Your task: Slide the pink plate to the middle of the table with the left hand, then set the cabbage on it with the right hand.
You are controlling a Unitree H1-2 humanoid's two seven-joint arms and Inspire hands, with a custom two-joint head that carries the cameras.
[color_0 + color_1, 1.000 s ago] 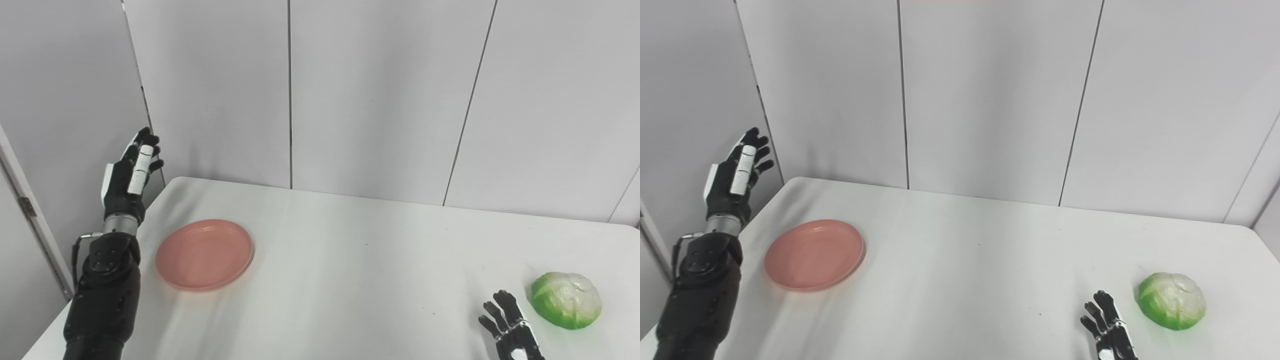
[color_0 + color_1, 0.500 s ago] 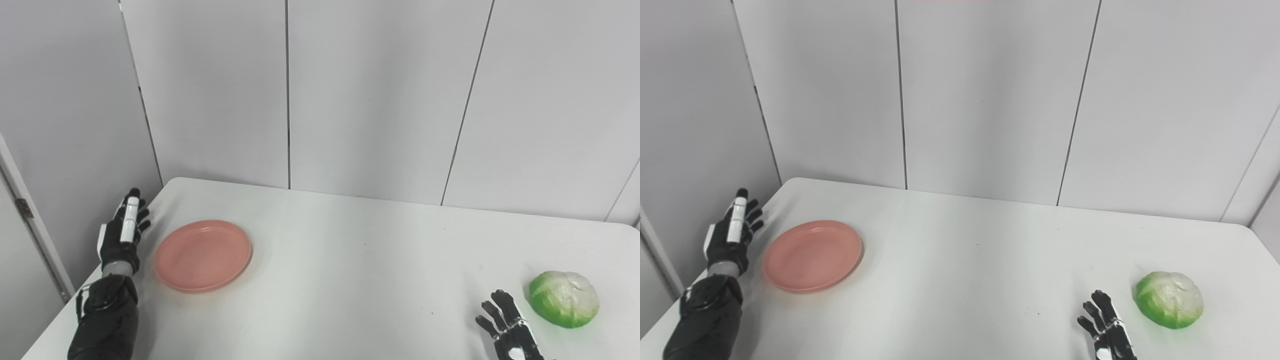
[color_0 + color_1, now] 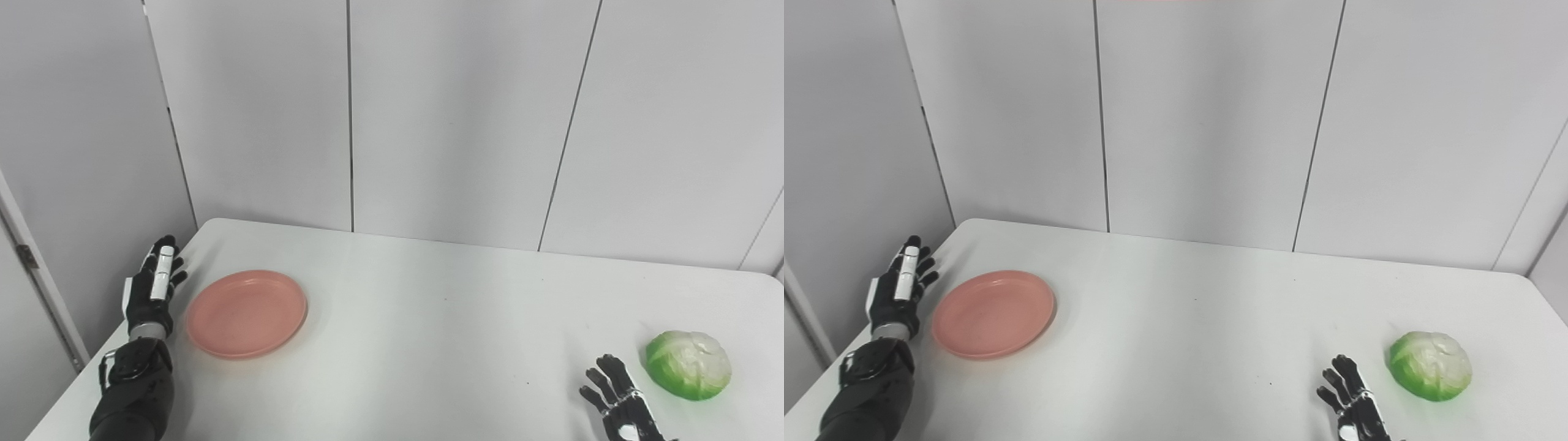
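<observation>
Beside left hand (image 3: 150, 288), pink plate (image 3: 246, 313) flat, rim up; cabbage (image 3: 689, 365) far right.

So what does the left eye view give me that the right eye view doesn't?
Left eye only: a hinge on the frame at the far left edge.
Right eye only: a stretch of the right edge of the table.
Both: the plate, the cabbage, the left hand open beside the plate's left rim, and the right hand open just left of the cabbage, each holding nothing.
</observation>
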